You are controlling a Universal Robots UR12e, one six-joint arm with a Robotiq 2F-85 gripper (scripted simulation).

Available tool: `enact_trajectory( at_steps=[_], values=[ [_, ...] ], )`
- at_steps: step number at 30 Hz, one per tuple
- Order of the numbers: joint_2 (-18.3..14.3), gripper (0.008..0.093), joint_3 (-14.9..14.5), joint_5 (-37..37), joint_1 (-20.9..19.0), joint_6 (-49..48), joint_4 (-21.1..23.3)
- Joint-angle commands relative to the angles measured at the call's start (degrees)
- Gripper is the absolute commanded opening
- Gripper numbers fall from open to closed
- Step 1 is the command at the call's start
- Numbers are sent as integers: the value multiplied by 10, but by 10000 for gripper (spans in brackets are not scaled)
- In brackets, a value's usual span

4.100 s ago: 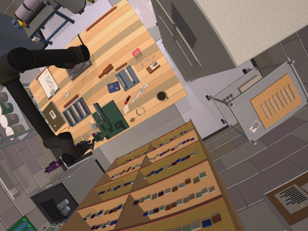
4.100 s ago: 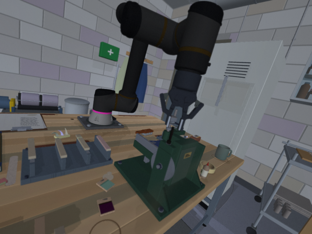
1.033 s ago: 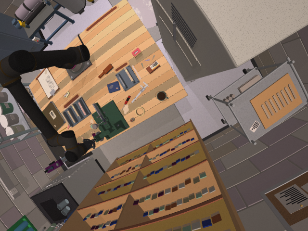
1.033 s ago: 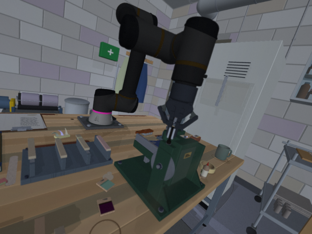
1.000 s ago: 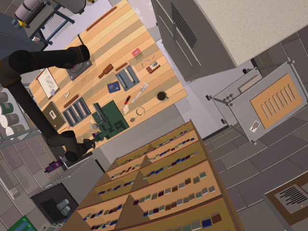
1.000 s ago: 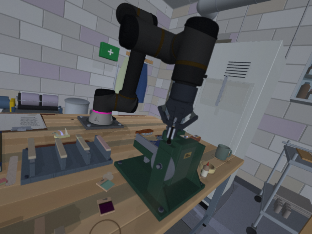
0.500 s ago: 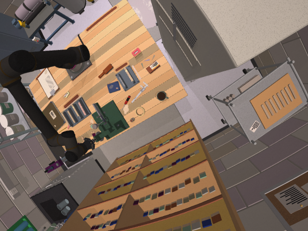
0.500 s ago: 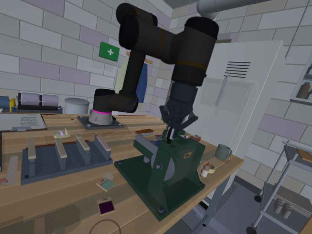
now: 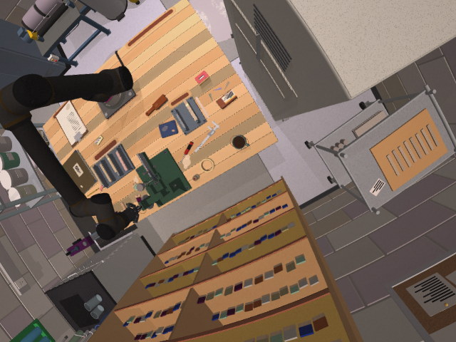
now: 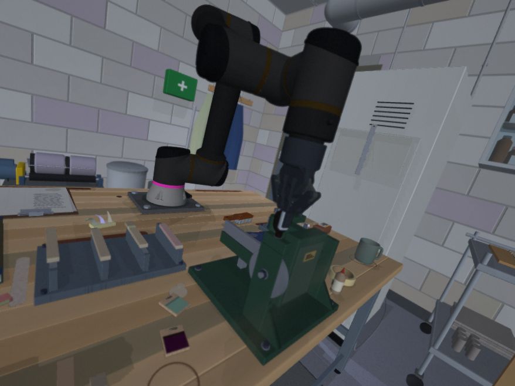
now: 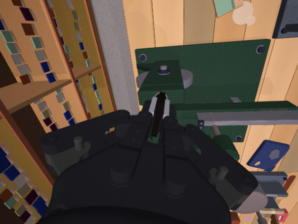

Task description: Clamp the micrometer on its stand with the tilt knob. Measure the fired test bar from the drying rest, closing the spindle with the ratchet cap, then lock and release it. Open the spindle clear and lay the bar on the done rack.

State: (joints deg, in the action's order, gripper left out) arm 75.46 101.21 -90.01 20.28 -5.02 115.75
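At the near edge of the wooden bench stands the green micrometer stand (image 10: 274, 287) (image 9: 164, 180) (image 11: 205, 82). A grey micrometer frame (image 11: 247, 116) (image 10: 241, 241) lies along its cradle. A black tilt knob (image 11: 158, 113) (image 10: 279, 226) sticks up from the top of the stand's upright block, and it is gripped by my closed gripper (image 11: 158, 110) (image 10: 282, 222) (image 9: 134, 210), which reaches down from above. Left of the stand is a grey slotted rest (image 10: 106, 258) (image 9: 112, 164) with test bars standing in it. A second grey rack (image 9: 188, 115) lies further along the bench.
The bench's near edge runs right beside the stand, with a shelf of colour tiles (image 9: 235, 265) (image 11: 37, 75) beyond it. Small tiles (image 10: 174, 339), a tape roll (image 10: 343, 276), a glue bottle (image 10: 337, 280), a mug (image 10: 368, 249), a caliper (image 9: 208, 134) and a clipboard (image 10: 35, 199) lie on the bench.
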Motion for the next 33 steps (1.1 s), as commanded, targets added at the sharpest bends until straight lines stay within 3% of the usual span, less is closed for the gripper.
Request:
enact_trajectory(
  at_steps=[1,33],
  values=[
    [0,80,0,0,0,16,0],
    [0,80,0,0,0,542,1]
  ],
)
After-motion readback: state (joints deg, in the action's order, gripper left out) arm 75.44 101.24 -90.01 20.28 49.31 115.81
